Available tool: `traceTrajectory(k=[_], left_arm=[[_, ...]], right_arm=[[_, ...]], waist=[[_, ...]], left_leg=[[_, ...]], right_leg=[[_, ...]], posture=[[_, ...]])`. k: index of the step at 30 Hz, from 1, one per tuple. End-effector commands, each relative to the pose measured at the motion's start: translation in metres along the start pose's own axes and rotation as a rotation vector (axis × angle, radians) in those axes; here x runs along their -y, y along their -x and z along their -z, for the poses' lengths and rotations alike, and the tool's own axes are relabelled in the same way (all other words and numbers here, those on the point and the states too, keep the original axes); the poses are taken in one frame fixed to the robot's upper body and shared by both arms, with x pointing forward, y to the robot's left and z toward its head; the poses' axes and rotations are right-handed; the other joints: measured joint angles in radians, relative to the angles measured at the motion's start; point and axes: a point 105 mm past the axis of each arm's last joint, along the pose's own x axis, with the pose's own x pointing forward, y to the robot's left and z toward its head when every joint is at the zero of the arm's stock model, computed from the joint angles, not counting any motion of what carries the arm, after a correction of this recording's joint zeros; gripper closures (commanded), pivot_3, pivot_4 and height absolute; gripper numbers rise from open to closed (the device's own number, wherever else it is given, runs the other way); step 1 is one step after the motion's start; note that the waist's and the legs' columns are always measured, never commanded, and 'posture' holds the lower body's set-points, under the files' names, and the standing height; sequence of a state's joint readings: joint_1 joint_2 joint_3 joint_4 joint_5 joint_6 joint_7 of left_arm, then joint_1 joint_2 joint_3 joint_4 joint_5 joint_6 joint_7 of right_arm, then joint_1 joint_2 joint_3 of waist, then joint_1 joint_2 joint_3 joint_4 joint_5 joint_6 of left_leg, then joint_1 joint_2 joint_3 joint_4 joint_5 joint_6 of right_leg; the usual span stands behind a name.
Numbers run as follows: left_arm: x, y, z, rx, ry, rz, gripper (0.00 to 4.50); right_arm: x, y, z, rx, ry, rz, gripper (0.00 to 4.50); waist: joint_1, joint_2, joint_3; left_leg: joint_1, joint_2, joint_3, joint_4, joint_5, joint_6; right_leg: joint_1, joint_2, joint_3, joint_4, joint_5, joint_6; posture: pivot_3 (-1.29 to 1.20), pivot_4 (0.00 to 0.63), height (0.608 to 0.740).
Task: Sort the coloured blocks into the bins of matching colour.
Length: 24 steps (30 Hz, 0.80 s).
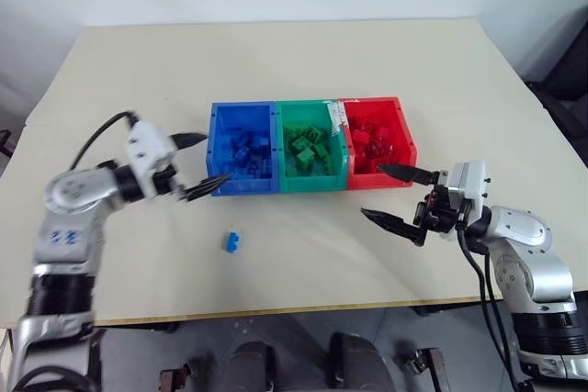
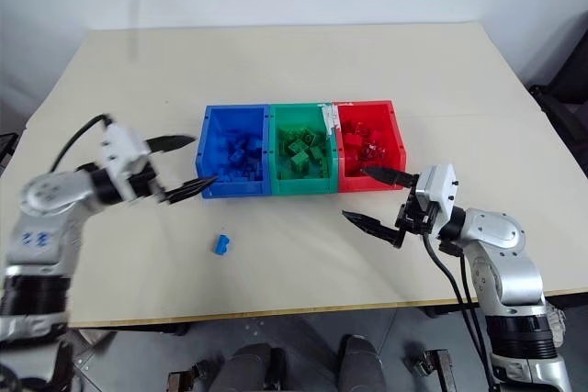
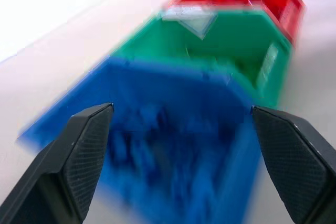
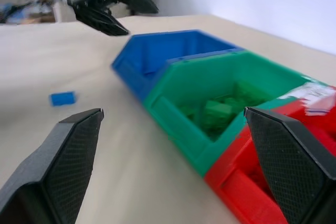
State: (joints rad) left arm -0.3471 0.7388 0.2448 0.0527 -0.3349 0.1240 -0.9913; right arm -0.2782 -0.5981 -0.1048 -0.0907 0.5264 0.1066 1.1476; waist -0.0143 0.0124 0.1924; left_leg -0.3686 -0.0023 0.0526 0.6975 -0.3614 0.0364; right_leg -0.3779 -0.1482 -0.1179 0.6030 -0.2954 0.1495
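Note:
Three joined bins stand mid-table: blue (image 1: 243,106), green (image 1: 308,104) and red (image 1: 371,101). Each holds several blocks of its own colour. One small blue block (image 1: 232,242) lies alone on the table in front of the blue bin. My left gripper (image 1: 200,162) hangs open and empty just left of the blue bin's front corner, pointing toward it. At the red bin's front right corner my right gripper (image 1: 374,192) is also open and empty. The right wrist view shows the loose blue block (image 4: 63,98) and the left gripper (image 4: 113,9) beyond the bins.
The beige table (image 1: 294,61) stretches wide behind and beside the bins. Its front edge (image 1: 294,309) runs close below the loose block. Dark furniture (image 1: 565,71) stands beyond the right edge.

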Motion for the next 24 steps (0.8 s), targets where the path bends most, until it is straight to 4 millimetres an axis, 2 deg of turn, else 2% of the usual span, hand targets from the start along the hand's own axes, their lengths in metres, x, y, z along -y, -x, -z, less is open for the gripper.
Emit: traceTrajectory(k=[1,5,7,9,11,13,17,20,24], left_arm=[[0.002,0.053,0.016,-0.059,0.013,-0.008,0.06],[-0.005,0.099,0.041,-0.186,0.053,-0.102,0.06],[-0.004,0.112,0.048,-0.224,0.044,-0.114,0.06],[-0.002,0.114,0.050,-0.238,0.035,-0.111,0.06],[0.007,0.108,0.047,-0.228,0.027,-0.071,0.06],[0.021,0.093,0.040,-0.189,0.028,-0.006,0.06],[0.051,0.060,0.023,-0.115,0.041,0.140,0.06],[0.072,0.028,0.008,-0.051,0.056,0.269,0.06],[0.090,0.002,0.011,-0.087,0.029,0.406,0.06]], right_arm=[[-0.011,-0.005,0.001,-0.058,0.028,-0.162,0.00],[-0.018,-0.016,0.002,-0.066,0.027,-0.284,0.00],[-0.019,-0.020,0.003,-0.066,0.027,-0.317,0.00],[-0.019,-0.022,0.005,-0.070,0.029,-0.332,0.00],[-0.017,-0.021,0.006,-0.075,0.024,-0.331,0.00],[-0.014,-0.017,0.009,-0.089,0.017,-0.315,0.00],[-0.007,-0.006,0.016,-0.119,0.007,-0.269,0.00],[-0.004,0.006,0.022,-0.156,0.000,-0.234,0.00],[-0.004,0.017,0.025,-0.176,-0.022,-0.211,0.00]], waist=[[-0.004,0.000,0.000],[0.016,0.000,0.000],[0.019,0.000,0.000],[0.023,0.000,0.000],[0.023,0.000,0.000],[0.022,0.000,0.000],[0.021,0.000,0.000],[0.021,0.000,0.000],[0.016,0.000,0.000]], left_leg=[[0.000,0.000,0.000,0.000,0.000,0.000],[-0.001,-0.001,-0.001,0.002,0.000,0.000],[-0.001,-0.001,-0.002,0.002,0.000,0.000],[-0.001,-0.002,-0.003,0.002,-0.001,0.000],[-0.001,-0.002,-0.004,0.001,-0.001,0.000],[-0.001,-0.002,-0.004,0.001,-0.001,0.000],[-0.002,-0.002,-0.004,0.000,-0.002,0.000],[-0.002,-0.002,-0.004,0.000,-0.002,0.000],[-0.001,-0.002,-0.002,0.001,-0.002,0.000]], right_leg=[[0.000,0.000,0.000,0.000,0.000,0.000],[0.001,-0.001,0.000,0.000,0.000,0.000],[0.001,-0.002,0.000,0.000,0.000,0.000],[0.001,-0.003,0.000,0.000,0.000,0.000],[0.001,-0.003,-0.001,0.000,0.000,0.000],[0.000,-0.003,-0.001,0.000,0.000,0.000],[0.000,-0.003,-0.001,0.000,0.000,0.000],[0.001,-0.002,-0.001,0.000,0.000,0.000],[0.001,-0.002,0.000,0.000,0.000,0.000]], posture=[[0.00,0.150,0.740],[0.00,0.150,0.740],[0.00,0.150,0.740],[0.00,0.150,0.740],[0.00,0.150,0.740],[0.00,0.150,0.740],[0.00,0.150,0.740],[0.00,0.150,0.740],[0.00,0.150,0.740]])
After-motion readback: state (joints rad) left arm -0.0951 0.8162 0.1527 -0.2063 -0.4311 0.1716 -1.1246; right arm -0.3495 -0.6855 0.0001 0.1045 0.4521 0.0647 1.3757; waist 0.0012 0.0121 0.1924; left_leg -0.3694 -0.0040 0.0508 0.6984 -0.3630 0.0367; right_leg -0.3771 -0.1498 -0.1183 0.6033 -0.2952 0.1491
